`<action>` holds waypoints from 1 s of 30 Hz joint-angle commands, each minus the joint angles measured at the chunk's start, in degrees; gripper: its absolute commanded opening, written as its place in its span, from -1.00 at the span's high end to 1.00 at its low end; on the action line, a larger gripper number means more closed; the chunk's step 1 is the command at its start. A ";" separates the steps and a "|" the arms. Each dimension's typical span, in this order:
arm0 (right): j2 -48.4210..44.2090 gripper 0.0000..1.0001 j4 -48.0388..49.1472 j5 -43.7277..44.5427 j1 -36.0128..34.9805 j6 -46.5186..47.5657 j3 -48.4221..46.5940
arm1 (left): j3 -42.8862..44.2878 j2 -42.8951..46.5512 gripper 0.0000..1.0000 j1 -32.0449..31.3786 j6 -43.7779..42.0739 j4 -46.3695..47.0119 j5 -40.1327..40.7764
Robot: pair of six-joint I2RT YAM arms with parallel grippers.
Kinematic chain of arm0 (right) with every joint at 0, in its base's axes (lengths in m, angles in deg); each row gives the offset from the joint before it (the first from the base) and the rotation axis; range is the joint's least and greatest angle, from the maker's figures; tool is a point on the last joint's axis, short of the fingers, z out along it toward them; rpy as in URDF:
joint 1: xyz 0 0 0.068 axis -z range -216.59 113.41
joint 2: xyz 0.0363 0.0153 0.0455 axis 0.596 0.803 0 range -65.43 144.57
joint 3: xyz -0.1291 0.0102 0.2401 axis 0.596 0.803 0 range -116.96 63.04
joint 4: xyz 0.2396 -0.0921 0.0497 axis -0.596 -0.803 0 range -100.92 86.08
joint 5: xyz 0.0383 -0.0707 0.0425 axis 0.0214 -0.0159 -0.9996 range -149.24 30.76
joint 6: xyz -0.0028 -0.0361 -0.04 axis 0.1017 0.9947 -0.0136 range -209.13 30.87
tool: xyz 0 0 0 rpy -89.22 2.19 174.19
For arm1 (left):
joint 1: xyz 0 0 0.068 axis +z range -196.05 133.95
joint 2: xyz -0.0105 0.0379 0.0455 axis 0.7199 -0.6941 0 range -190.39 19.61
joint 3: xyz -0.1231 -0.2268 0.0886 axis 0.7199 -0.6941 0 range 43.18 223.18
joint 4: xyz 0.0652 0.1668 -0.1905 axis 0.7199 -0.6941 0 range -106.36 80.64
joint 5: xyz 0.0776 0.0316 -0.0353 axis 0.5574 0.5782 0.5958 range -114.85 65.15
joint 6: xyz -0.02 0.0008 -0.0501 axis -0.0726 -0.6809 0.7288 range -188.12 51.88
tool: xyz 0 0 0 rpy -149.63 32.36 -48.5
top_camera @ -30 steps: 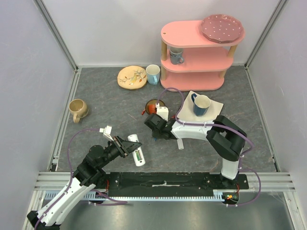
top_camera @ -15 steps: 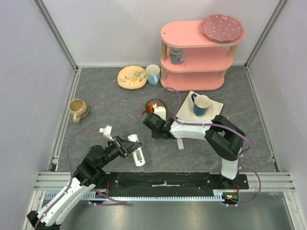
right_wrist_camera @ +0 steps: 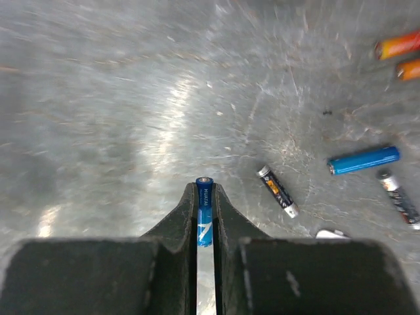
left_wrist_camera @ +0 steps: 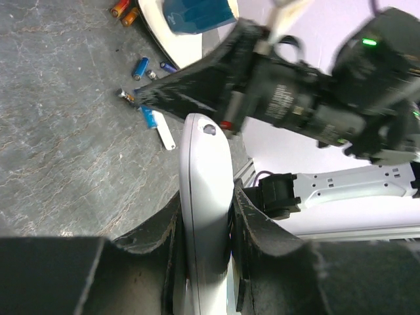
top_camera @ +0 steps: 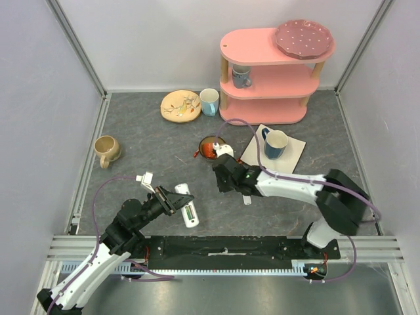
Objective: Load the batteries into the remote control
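The left gripper (left_wrist_camera: pixel 207 209) has its jaws clamped on the white remote control (left_wrist_camera: pixel 205 164), one finger on each long side. The remote's rounded end projects beyond the fingertips. In the overhead view the remote control sits toward the left front of the grey table (top_camera: pixel 144 144), well apart from the napkin (top_camera: pixel 296 152). It is held clear of the table.

The right gripper (right_wrist_camera: pixel 204 191) has its jaws pinching a blue battery (right_wrist_camera: pixel 204 226) lengthwise, with the battery's end just past the fingertips.

Other loose batteries (right_wrist_camera: pixel 277 191) lie on the table to the right in the right wrist view: one blue (right_wrist_camera: pixel 363 160), a second dark one (right_wrist_camera: pixel 398 197) and two orange (right_wrist_camera: pixel 398 44) near the upper edge.

A blue cup (top_camera: pixel 274 143) stands on the napkin.
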 commanded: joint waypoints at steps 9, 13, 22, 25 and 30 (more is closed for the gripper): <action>-24.15 1.00 12.70 10.91 -12.49 9.57 9.24 | -1.96 -20.64 0.96 0.24 2.51 26.87 -0.35; -29.34 1.00 15.25 15.30 -14.78 7.89 11.63 | -0.81 -26.71 0.96 0.16 3.21 32.86 0.88; -30.75 1.00 21.66 24.63 -23.39 3.94 13.56 | -2.31 -31.39 0.96 -0.02 7.61 45.85 6.86; -30.49 1.00 26.40 25.24 -24.54 2.79 14.27 | -4.85 -29.99 0.96 -0.02 7.70 47.80 8.79; -29.53 1.00 29.57 26.30 -25.16 3.40 14.18 | -6.17 -27.79 0.96 -0.02 7.35 49.74 8.80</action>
